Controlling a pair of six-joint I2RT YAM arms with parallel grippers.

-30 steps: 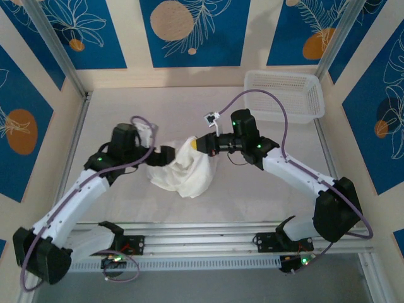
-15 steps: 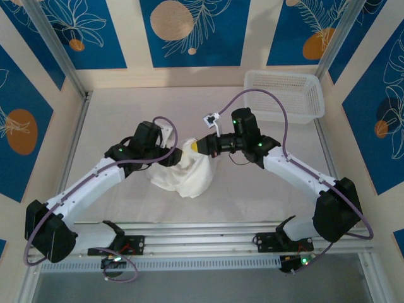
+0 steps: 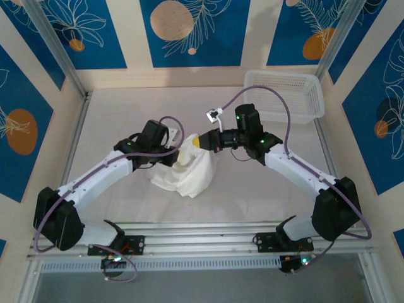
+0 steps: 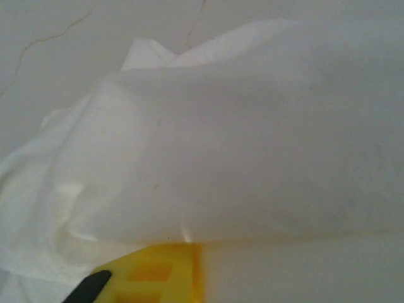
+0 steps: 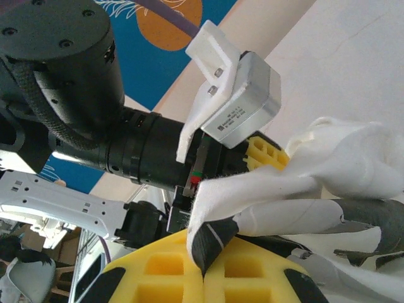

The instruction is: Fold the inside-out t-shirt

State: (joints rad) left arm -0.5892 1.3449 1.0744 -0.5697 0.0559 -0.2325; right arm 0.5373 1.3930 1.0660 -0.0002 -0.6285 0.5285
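Observation:
The inside-out t-shirt [image 3: 189,169] lies bunched in a white heap at mid-table, its top edge lifted between the two arms. My left gripper [image 3: 177,151] is shut on the cloth at the heap's upper left. In the left wrist view the t-shirt [image 4: 252,151] drapes over the left gripper [image 4: 202,249], and one yellow finger [image 4: 151,274] shows below it. My right gripper [image 3: 201,142] is shut on the upper right edge. In the right wrist view the right gripper [image 5: 205,268] pinches the t-shirt [image 5: 265,189], with the left arm's wrist [image 5: 145,158] close behind.
A white plastic mesh basket [image 3: 284,95] stands at the back right of the table. Metal rails [image 3: 202,243] run along the near edge by the arm bases. Blue patterned panels wall in the back and sides.
My left arm has swung right to the shirt's upper left edge, and its jaws have gone from open to shut on the cloth. The right gripper has kept its hold, almost in place.

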